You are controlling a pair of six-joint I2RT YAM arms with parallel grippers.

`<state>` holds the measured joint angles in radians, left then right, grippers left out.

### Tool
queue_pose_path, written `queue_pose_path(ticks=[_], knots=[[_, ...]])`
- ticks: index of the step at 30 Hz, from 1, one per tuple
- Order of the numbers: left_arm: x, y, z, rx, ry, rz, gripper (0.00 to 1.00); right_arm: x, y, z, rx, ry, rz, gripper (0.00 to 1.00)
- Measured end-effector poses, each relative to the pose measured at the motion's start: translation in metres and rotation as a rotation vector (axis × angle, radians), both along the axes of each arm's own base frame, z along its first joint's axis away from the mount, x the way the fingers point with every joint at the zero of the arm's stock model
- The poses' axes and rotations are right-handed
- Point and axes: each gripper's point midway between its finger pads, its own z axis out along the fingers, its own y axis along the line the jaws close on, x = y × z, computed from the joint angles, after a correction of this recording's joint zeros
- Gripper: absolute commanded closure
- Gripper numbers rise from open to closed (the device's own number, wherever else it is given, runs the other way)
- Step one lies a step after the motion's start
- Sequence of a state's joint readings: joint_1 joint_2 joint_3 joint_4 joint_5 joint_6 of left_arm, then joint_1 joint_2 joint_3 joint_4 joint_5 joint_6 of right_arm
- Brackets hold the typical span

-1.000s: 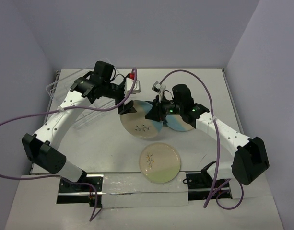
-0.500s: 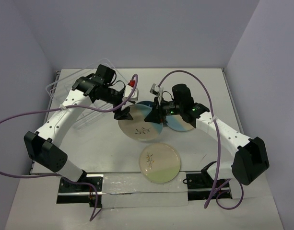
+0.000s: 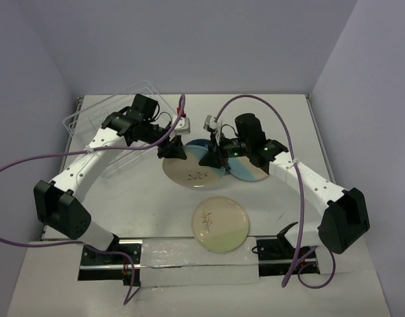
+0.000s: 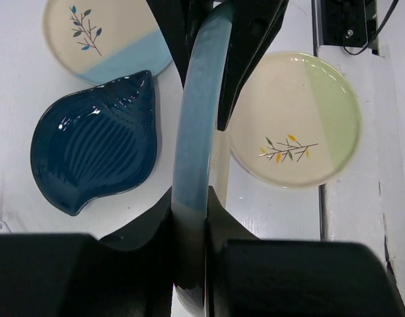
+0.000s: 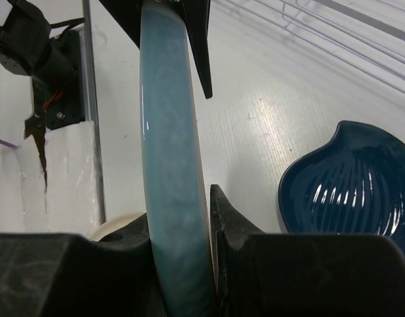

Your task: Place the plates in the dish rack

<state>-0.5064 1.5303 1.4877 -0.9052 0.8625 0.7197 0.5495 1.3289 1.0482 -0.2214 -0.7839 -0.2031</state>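
A beige plate with a light-blue section [image 3: 192, 173] hangs between both grippers over the table's middle. My left gripper [image 3: 171, 150] is shut on its left rim, and my right gripper [image 3: 211, 158] on its right rim. The left wrist view shows that plate edge-on [image 4: 192, 132] in the left gripper [image 4: 189, 198]. It is also edge-on [image 5: 169, 132] in the right gripper [image 5: 182, 198] in the right wrist view. A dark-teal leaf plate [image 4: 93, 142], a second beige-and-blue plate [image 4: 103, 36] and a cream-and-green plate [image 3: 220, 223] lie flat on the table. The clear dish rack [image 3: 113, 155] stands at the left.
White foam strips [image 3: 189, 261] run along the near edge by the arm bases. Purple cables [image 3: 268, 102] arch over both arms. The rack's ribs [image 5: 321, 26] show beyond the leaf plate [image 5: 351, 185]. Walls close in the back and both sides.
My left gripper moved down onto the held plate's rim and closed on it. The right gripper kept its hold, and the plate shifted slightly towards the back.
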Motion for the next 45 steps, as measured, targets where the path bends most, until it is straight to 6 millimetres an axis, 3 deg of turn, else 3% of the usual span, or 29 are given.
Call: queue_pose_path(ticks=[2, 10, 15, 22, 30, 35, 41, 45], knots=[[0.001, 0.000, 0.000, -0.002, -0.012, 0.002, 1.00, 0.003, -0.001, -0.001, -0.011, -0.008, -0.020, 0.39], [0.032, 0.028, -0.007, 0.075, -0.147, 0.092, 1.00, 0.059, -0.020, 0.033, -0.052, -0.135, -0.318, 0.13], [0.050, 0.053, 0.006, 0.089, -0.215, 0.184, 1.00, 0.068, -0.037, 0.053, -0.051, -0.196, -0.427, 0.12], [0.078, 0.092, 0.037, 0.068, -0.310, 0.329, 1.00, 0.050, -0.054, 0.089, 0.052, -0.279, -0.479, 0.05], [0.110, 0.145, 0.082, 0.050, -0.423, 0.496, 1.00, 0.059, -0.058, 0.062, 0.025, -0.219, -0.541, 0.00], [0.137, 0.206, 0.101, 0.062, -0.475, 0.668, 1.00, 0.067, -0.058, 0.041, -0.005, -0.172, -0.571, 0.00], [0.166, 0.275, 0.097, 0.091, -0.507, 0.833, 1.00, 0.077, -0.064, 0.038, -0.008, -0.165, -0.626, 0.00], [0.177, 0.306, 0.087, 0.105, -0.500, 0.886, 1.00, 0.079, -0.068, 0.028, -0.021, -0.162, -0.644, 0.00]])
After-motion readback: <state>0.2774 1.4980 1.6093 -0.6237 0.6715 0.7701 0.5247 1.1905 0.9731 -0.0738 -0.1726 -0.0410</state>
